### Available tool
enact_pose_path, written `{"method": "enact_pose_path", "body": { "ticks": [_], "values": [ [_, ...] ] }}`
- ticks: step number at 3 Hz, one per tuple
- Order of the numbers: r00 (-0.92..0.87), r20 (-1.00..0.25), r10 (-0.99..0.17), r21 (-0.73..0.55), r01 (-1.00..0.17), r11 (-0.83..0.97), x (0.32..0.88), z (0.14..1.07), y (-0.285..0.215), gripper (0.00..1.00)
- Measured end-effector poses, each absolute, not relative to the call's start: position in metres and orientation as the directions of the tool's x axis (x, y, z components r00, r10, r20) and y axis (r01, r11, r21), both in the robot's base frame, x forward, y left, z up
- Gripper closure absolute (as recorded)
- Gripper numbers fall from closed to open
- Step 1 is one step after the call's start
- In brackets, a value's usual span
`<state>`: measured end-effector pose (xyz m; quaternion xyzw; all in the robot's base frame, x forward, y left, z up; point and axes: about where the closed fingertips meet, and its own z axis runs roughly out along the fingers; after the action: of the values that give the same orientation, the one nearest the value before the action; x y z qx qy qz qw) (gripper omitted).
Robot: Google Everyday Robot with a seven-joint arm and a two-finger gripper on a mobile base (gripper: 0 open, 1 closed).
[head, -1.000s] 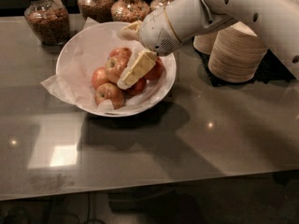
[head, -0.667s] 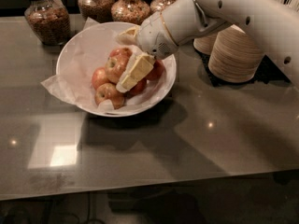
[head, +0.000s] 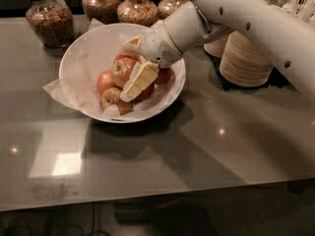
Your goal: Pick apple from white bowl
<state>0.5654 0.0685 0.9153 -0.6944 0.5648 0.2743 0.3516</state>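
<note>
Moved: gripper [head: 124, 73] has sunk a shade lower and further left over the fruit than a second ago; the fruit itself lies as it did.
Look: apple [head: 122, 69] is the largest and palest of the heap, with yellow-orange skin, a soft red blush and faint streaks, and a dull shine on its upper side.
Place: it sits near the middle of the bowl [head: 171, 100], on top of the pile and slightly toward the back.
Jaws: spread apart, with the cream fingers [head: 140, 78] set one behind the apple's top and one slanting down across its right front. The apple lies between them; whether either one presses on the skin cannot be told.
Neighbours: smaller apples [head: 104, 80] crowd its left and front, touching it. A dark apple [head: 163, 75] lies to its right, partly behind the front finger.
Lining: crinkled white paper [head: 60, 89] covers the bowl's inside and pokes out over the left rim.
Arm: white arm [head: 246, 21] reaches in from the upper right, its wrist over the bowl's far right edge.
Beyond: jars [head: 49, 19] of brown stuff stand in a row behind the bowl; a stack of tan paper bowls [head: 246, 58] stands to the right, apart from it.
Surface: all rest on a glossy grey table [head: 197, 151].
</note>
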Motion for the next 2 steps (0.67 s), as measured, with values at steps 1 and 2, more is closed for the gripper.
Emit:
{"method": "enact_pose_path", "body": {
  "ticks": [1,2],
  "values": [
    [0.194,-0.776,-0.600,-0.161,-0.981,-0.110,0.5666,0.9070,0.0690,0.38],
    [0.194,-0.776,-0.600,-0.161,-0.981,-0.110,0.5665,0.9070,0.0690,0.61]
  ]
}}
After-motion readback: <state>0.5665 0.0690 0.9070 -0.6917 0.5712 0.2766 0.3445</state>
